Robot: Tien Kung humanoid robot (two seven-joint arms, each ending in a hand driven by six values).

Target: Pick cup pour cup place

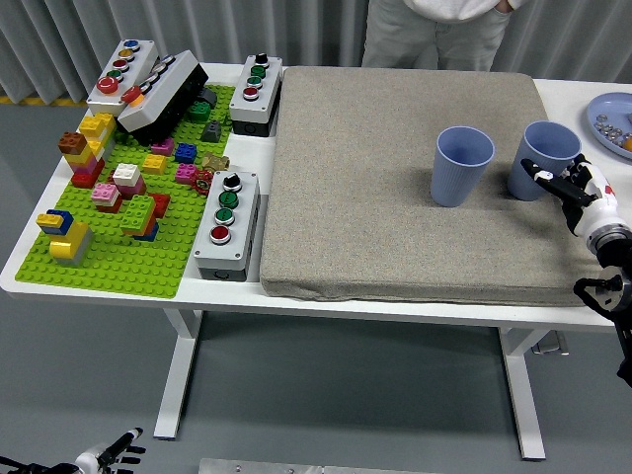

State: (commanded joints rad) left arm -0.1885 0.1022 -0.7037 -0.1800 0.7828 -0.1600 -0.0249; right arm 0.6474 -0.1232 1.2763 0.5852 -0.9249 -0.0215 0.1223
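Cups stand upright on the grey mat point(395, 178): one blue cup point(462, 165) mid-mat, a second blue cup point(546, 158) near the mat's right edge. Right hand point(571, 188) sits just beside that second cup, fingers loosely spread, gripping nothing. Left hand point(109, 454) hangs below the table, fingers spread.

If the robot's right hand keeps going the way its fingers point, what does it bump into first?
Most likely the right blue cup. The right hand sits just beside it, open fingers aimed at its side, though depth is hard to judge.
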